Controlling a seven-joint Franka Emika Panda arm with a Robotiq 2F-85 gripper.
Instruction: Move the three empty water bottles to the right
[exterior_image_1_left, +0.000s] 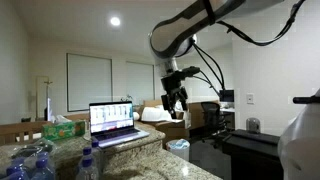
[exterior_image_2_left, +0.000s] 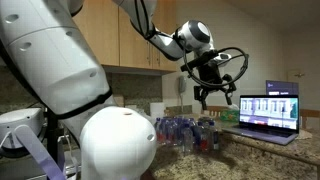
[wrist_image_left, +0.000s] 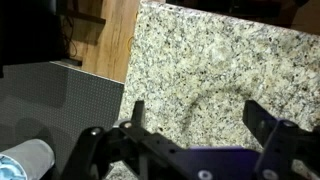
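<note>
- Franka arm (exterior_image_1_left: 190, 30): reaches out above the counter, with its wrist hanging in the air near the laptop.
- Granite countertop (wrist_image_left: 215, 70): a speckled top that fills the wrist view beneath the fingers.
- Laptop (exterior_image_1_left: 112, 122): open on the counter, with its screen lit.
- Water bottles (exterior_image_1_left: 90, 162): blue-capped, standing on the counter in front of the laptop and well apart from the pincer.
- Gripper (wrist_image_left: 200, 120): fingers spread wide with nothing between them.

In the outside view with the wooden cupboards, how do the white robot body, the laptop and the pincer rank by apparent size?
1. White robot body: largest by far, but nearest the camera.
2 and 3. Laptop, then pincer; the laptop is clearly wider.
</note>
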